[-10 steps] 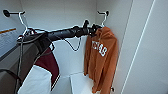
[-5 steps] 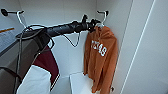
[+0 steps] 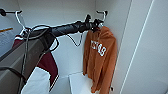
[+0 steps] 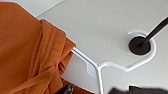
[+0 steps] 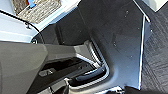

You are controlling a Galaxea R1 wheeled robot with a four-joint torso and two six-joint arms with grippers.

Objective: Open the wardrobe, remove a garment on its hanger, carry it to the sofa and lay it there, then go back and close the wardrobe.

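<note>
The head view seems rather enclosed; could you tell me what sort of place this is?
Most likely the inside of an open wardrobe: white walls, black hooks, and an orange hoodie hanging on a white hanger.

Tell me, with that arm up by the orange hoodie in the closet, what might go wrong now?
The hanger's curved hook loops round a black hook on the wardrobe wall; pulling straight out rather than lifting could snag it. The hoodie sits evenly on the hanger but might slip off. The left pincer is tight against the side wall and could bump it.
</note>
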